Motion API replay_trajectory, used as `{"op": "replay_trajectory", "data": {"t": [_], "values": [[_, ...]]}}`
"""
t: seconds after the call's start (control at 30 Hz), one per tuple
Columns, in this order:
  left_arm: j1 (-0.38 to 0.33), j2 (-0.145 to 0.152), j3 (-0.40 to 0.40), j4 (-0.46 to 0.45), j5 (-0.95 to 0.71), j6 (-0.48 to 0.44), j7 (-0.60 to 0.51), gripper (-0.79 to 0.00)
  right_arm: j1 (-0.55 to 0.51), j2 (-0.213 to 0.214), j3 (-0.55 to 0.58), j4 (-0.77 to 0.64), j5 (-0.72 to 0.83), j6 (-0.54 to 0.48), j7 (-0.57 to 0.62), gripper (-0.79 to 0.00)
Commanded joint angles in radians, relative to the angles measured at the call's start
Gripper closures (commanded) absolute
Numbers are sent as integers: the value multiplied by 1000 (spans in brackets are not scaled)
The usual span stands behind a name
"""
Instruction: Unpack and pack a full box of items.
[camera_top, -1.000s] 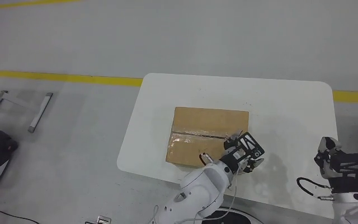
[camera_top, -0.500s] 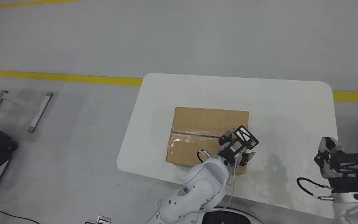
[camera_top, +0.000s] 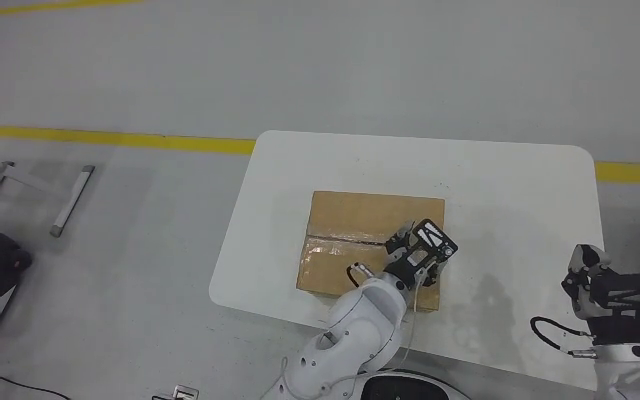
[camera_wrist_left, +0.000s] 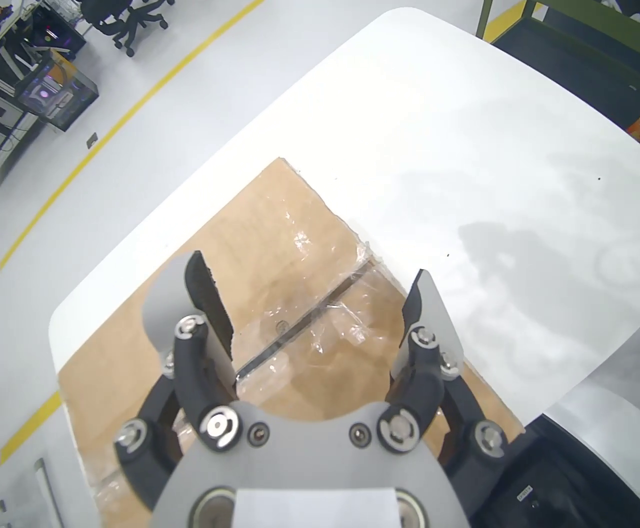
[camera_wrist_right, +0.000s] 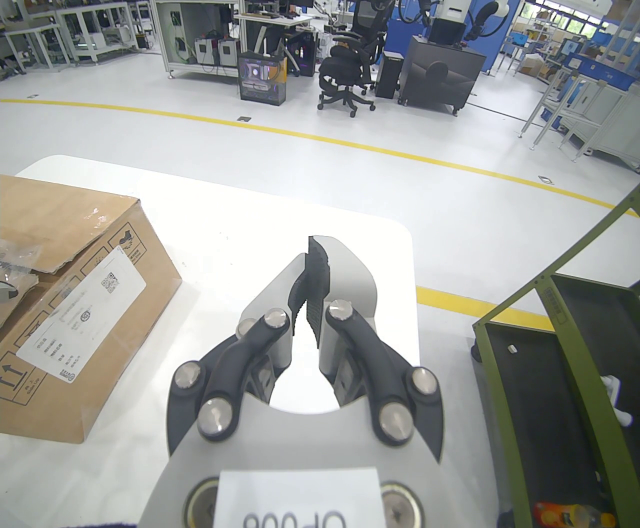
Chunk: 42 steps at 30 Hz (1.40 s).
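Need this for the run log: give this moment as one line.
box: flaps down, tape along seam | left gripper: open, above seam | right gripper: shut, over table, apart from box

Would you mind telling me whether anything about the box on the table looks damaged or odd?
Yes: the clear tape along the top seam of the box is crumpled and ragged, and the seam shows a dark gap.

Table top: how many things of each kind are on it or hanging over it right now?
Cardboard box: 1, with tape along its top seam.
Robot tools: 2, the left tool open above the box, the right tool shut over the table beside the box.
Total: 3.
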Motion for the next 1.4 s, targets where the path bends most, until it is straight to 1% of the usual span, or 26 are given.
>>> {"op": "replay_trajectory", "data": {"t": [0.0, 0.1, 0.17, 0.23, 0.3, 0.37, 0.4, 0.5, 0.6, 0.7, 0.73, 0.8, 0.9, 1.0, 1.13, 1.23, 1.37], "values": [[3, -1, -4, 0, 12, 0, 0, -714, 0, 0, 0, 0, 0, 0, 0, 0], [12, -1, -12, -3, 24, -1, 0, -705, 0, 0, 0, 0, 0, 0, 0, 0], [19, -1, -17, -6, 36, 0, -3, -674, 0, 0, 0, 0, 0, 0, 0, 0], [27, -1, -24, -10, 48, 0, -6, -625, 0, 0, 0, 0, 0, 0, 0, 0], [33, 0, -30, -15, 67, -3, -9, -622, 0, 0, 0, 0, 0, 0, 0, 0], [41, 1, -39, -20, 72, -4, -10, -600, 0, 0, 0, 0, 0, 0, 0, 0], [43, 2, -42, -22, 85, -7, -12, -576, 0, 0, 0, 0, 0, 0, 0, 0], [57, 2, -51, -31, 87, -8, -11, -557, 0, 0, 0, 0, 0, 0, 0, 0], [64, -1, -53, -47, 58, -19, -3, -582, 0, 0, 0, 0, 0, 0, 0, 0], [59, -6, -41, -46, 57, -35, 8, -625, 0, 0, 0, 0, 0, 0, 0, 0], [55, -7, -36, -41, 61, -39, 10, -674, 0, 0, 0, 0, 0, 0, 0, 0], [47, -12, -25, -30, 67, -45, 11, -699, 0, 0, 0, 0, 0, 0, 0, 0], [39, -18, -14, -11, 71, -48, 9, -696, 0, 0, 0, 0, 0, 0, 0, 0], [29, -23, -6, 12, 79, -54, 2, -671, 0, 0, 0, 0, 0, 0, 0, 0], [19, -30, -4, 28, 84, -44, -8, -594, 0, 0, 0, 0, 0, 0, 0, 0], [16, -36, -17, 26, 46, -32, -7, -600, 0, 0, 0, 0, 0, 0, 0, 0], [16, -39, -29, 36, 46, -24, -15, -613, 0, 0, 0, 0, 0, 0, 0, 0]]}}
